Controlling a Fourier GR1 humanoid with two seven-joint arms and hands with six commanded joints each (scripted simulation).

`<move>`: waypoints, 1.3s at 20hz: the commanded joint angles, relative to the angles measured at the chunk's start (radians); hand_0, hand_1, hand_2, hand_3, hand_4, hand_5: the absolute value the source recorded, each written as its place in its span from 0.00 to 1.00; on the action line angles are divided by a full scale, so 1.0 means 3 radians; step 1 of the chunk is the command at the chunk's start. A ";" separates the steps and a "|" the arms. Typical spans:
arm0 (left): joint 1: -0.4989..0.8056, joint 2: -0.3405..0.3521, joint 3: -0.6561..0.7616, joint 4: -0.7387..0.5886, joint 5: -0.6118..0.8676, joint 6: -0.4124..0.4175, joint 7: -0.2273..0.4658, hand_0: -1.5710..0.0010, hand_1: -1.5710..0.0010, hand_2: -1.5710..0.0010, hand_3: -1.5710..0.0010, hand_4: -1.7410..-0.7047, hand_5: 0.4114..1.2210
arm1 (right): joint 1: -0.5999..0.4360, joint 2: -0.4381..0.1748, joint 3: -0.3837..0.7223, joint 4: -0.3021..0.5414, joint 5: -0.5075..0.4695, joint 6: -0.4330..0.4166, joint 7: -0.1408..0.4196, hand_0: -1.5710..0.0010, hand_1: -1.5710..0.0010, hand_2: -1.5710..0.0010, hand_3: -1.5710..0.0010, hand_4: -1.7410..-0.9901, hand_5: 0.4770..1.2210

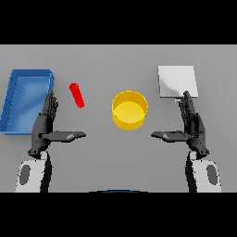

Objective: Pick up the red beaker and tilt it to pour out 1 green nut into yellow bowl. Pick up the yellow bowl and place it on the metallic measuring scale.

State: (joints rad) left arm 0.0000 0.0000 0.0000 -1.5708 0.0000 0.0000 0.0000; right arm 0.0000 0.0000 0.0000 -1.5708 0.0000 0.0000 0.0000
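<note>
Red beaker (77,95) just beyond open left hand (45,125); yellow bowl (129,110) btwn hands.

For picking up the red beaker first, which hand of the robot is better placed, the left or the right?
The left hand, probably. The red beaker stands just beyond and slightly inward of its open fingers, while the right hand is across the table, with the yellow bowl between it and the beaker.

Yellow bowl (130,110) between two open hands
</note>
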 commanded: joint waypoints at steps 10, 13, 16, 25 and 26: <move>0.0239 0.0306 -0.0126 -0.0322 -0.0180 -0.0142 -0.0016 1.00 1.00 1.00 1.00 0.56 0.23 | 0.0413 -0.0225 0.0373 -0.0368 0.0898 -0.0257 -0.0370 1.00 1.00 1.00 1.00 0.77 0.15; 0.0258 0.0316 -0.0204 -0.0394 -0.0271 -0.0128 0.0133 1.00 1.00 1.00 1.00 0.56 0.24 | 0.0445 -0.0221 0.0389 -0.0432 0.0942 -0.0278 -0.0288 1.00 1.00 1.00 1.00 0.76 0.16; 0.0236 0.0339 -0.0235 -0.0371 -0.0327 -0.0141 0.0139 1.00 1.00 1.00 1.00 0.56 0.24 | 0.0454 -0.0242 0.0356 -0.0480 0.0834 -0.0214 -0.0311 1.00 1.00 1.00 1.00 0.72 0.17; -0.0538 0.0239 -0.0164 0.0695 -0.0557 -0.0003 -0.0078 1.00 1.00 1.00 1.00 0.48 0.28 | 0.0449 -0.0247 0.0341 -0.0457 0.0720 -0.0114 -0.0362 1.00 1.00 1.00 1.00 0.62 0.21; -0.0632 0.0253 -0.0130 0.0829 -0.0551 -0.0011 -0.0136 1.00 1.00 1.00 1.00 0.48 0.29 | 0.0456 -0.0260 0.0330 -0.0470 0.0704 -0.0105 -0.0390 1.00 1.00 1.00 1.00 0.61 0.21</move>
State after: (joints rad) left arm -0.1903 0.0763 -0.0389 -1.3224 -0.1653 -0.0030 -0.0361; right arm 0.1369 -0.0780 0.0989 -1.7118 0.2111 -0.0316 -0.1177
